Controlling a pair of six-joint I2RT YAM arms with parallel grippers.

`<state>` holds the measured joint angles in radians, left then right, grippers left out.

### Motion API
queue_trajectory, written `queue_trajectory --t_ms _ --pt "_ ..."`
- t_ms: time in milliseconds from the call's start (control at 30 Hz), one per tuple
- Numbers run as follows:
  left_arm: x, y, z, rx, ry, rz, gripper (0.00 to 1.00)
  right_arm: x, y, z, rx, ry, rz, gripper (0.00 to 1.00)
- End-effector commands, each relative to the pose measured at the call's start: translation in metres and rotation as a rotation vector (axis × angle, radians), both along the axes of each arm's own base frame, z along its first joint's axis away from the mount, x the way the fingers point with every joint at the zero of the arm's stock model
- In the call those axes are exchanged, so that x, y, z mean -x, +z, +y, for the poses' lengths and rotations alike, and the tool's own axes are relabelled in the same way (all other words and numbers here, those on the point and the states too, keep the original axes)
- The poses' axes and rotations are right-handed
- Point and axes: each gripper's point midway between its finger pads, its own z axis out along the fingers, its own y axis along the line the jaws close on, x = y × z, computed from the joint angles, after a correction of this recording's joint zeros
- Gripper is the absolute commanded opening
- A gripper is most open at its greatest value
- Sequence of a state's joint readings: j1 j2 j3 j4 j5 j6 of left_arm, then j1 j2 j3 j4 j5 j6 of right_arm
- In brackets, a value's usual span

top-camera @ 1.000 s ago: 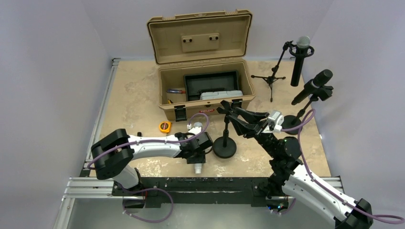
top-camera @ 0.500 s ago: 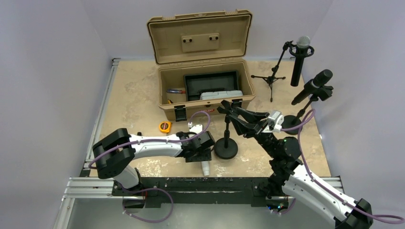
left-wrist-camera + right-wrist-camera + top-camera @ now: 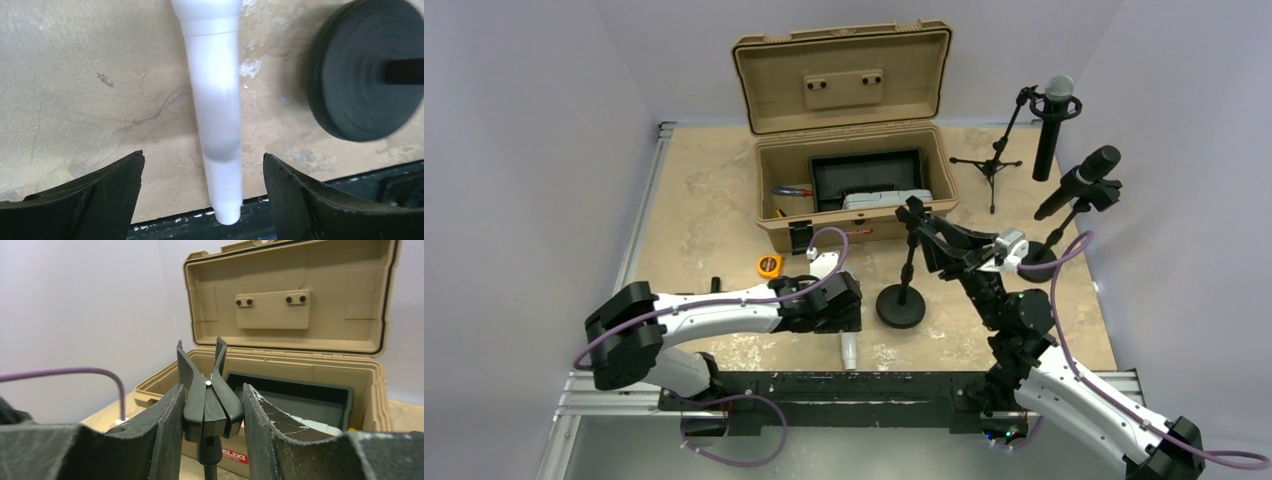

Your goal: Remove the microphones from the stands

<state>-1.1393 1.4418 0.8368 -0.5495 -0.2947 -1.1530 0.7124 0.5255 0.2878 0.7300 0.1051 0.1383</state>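
Note:
The white microphone (image 3: 849,350) lies flat on the table by the front edge, its tail end over the black rail. In the left wrist view the microphone (image 3: 215,100) runs lengthwise between the fingers of my left gripper (image 3: 202,157), which stands open and touches it on neither side. The black round-base stand (image 3: 901,305) is upright just to the right of it, and its base (image 3: 367,70) shows close by. My right gripper (image 3: 210,405) is shut on the stand's empty clip (image 3: 212,400), seen from above as the clip (image 3: 914,215) at the top of the pole.
An open tan toolbox (image 3: 854,185) stands behind the stand. At the back right are two more stands, with a silver-headed microphone (image 3: 1052,110) and a black microphone (image 3: 1079,180). A yellow tape measure (image 3: 769,265) lies left of centre.
My left gripper has opened and let go of the white microphone, which now lies on the table; the left arm rose a little. My right gripper shifted the stand's clip slightly right.

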Motion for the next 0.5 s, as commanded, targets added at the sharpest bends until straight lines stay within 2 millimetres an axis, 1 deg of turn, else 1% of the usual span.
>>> queue_trajectory --t_ms 0,167,233,333,467 --pt "-0.012 0.029 0.0 0.05 -0.046 -0.108 0.87 -0.001 0.061 -0.028 -0.16 -0.118 -0.127 0.0" --pt "-0.013 0.054 -0.006 0.129 -0.099 -0.167 0.89 -0.018 0.067 -0.026 -0.162 -0.187 -0.17 0.0" --pt "-0.013 0.071 -0.007 0.177 -0.126 -0.202 0.89 -0.023 0.069 -0.023 -0.166 -0.198 -0.188 0.0" --pt "-0.011 0.096 -0.004 0.235 -0.172 -0.264 0.89 -0.03 0.063 -0.015 -0.158 -0.196 -0.215 0.0" --pt "-0.009 0.125 0.003 0.301 -0.222 -0.349 0.89 -0.029 0.056 -0.014 -0.139 -0.211 -0.274 0.0"
